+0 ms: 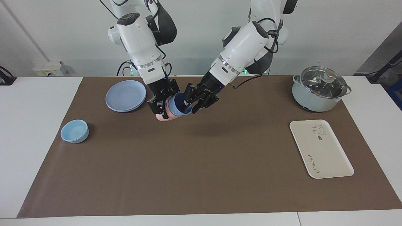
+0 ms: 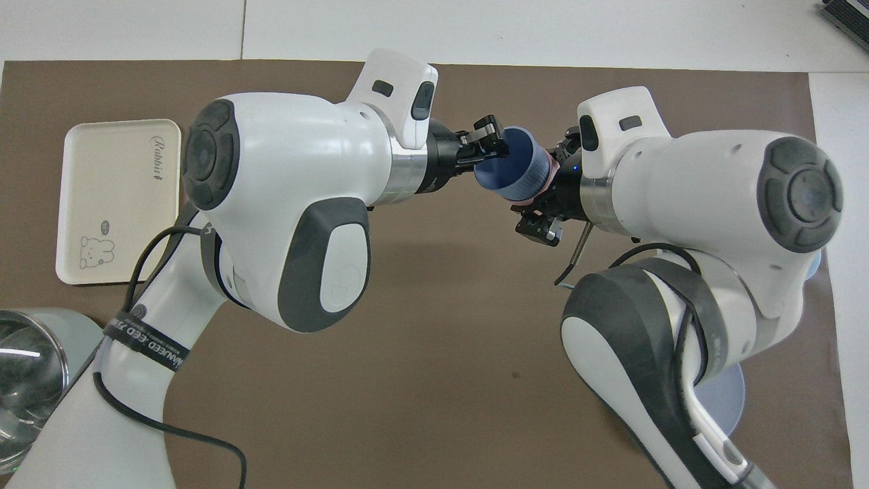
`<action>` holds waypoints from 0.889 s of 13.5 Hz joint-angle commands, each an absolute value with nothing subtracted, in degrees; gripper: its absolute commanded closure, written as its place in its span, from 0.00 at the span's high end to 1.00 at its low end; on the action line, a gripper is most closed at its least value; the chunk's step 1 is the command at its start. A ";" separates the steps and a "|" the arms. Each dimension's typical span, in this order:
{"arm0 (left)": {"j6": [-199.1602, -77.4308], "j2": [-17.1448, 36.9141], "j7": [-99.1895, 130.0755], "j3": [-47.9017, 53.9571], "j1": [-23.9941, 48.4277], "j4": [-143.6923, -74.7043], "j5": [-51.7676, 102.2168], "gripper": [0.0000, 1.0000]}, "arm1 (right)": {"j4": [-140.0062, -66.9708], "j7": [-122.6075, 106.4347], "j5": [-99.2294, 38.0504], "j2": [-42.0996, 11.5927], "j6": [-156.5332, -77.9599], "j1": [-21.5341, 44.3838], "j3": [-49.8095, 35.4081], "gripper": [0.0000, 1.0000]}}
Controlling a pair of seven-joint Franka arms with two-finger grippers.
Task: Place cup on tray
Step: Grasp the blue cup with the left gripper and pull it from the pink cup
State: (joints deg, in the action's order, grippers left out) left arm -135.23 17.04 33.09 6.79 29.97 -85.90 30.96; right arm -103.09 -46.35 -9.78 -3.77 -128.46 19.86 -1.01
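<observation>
The periwinkle-blue cup [image 1: 179, 108] [image 2: 509, 173] sits nested inside a pink cup [image 1: 163, 115] and lies tipped sideways in the air over the middle of the brown mat. My right gripper [image 1: 164, 105] [image 2: 543, 197] is shut on the pink cup, holding both. The blue cup's mouth faces my left gripper [image 1: 192, 101] [image 2: 490, 139], which is right at the rim. The cream-white tray [image 1: 320, 150] [image 2: 115, 197] with the bear drawing lies flat at the left arm's end of the table, with nothing on it.
A lidded pot [image 1: 318, 89] [image 2: 27, 367] stands nearer to the robots than the tray. A round blue plate [image 1: 125, 95] and a light-blue bowl [image 1: 74, 131] sit toward the right arm's end of the table.
</observation>
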 commanded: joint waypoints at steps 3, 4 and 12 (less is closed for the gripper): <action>-134.56 16.52 33.13 6.06 30.85 -86.57 31.99 0.00 | -102.66 -45.09 -8.52 -3.87 -129.55 19.69 -1.49 0.00; -134.30 16.52 33.22 6.06 30.68 -86.31 31.73 0.00 | -102.74 -45.09 -8.53 -3.87 -129.55 19.69 -1.49 0.00; -119.89 17.32 33.40 5.01 21.55 -75.85 31.56 0.00 | -102.74 -45.09 -8.53 -3.78 -129.38 19.60 -1.32 0.00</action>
State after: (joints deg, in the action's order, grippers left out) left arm -122.33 16.85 33.29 5.71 24.69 -78.22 31.16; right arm -102.87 -46.29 -9.54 -4.09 -129.23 19.91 -0.98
